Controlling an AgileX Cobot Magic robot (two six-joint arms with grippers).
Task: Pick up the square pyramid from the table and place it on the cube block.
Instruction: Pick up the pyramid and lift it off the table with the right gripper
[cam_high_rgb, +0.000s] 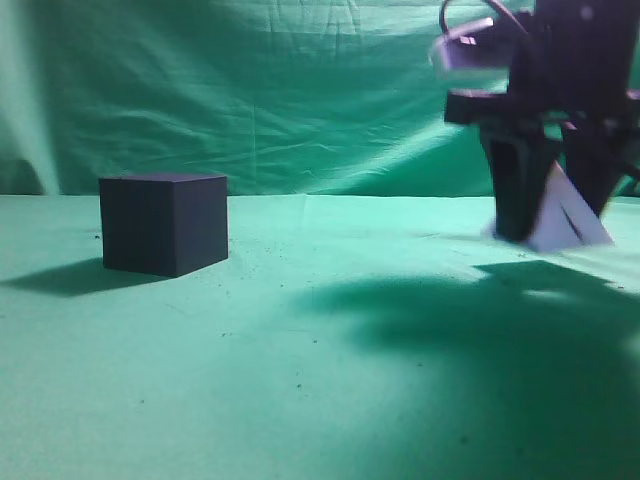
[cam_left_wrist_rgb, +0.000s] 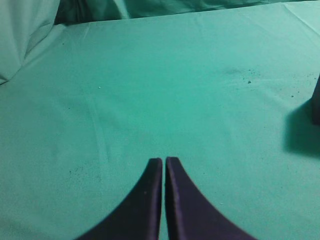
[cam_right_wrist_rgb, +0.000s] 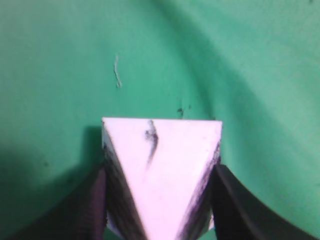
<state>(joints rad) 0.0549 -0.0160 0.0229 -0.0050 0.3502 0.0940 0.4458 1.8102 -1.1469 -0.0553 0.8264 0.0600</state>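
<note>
Green cloth covers the surface (cam_high_rgb: 300, 330). Left: cube (cam_high_rgb: 165, 222) sits alone, nothing on top. L gripper (cam_left_wrist_rgb: 163, 165) hangs over bare cloth, jaws pressed together, empty. Right: pyramid (cam_right_wrist_rgb: 162, 170) sits btwn the R gripper (cam_high_rgb: 560, 215) jaws, which touch both its sides. Base looks at or just off the cloth; blur makes it hard to tell. Progress: grasp made, approx. Left to do: lift, carry across to the cube, set down, let go.

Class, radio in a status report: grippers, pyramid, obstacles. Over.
Right gripper shut on pyramid, at table level. Left gripper shut, empty. Cube far left, top bare. Nothing between.
</note>
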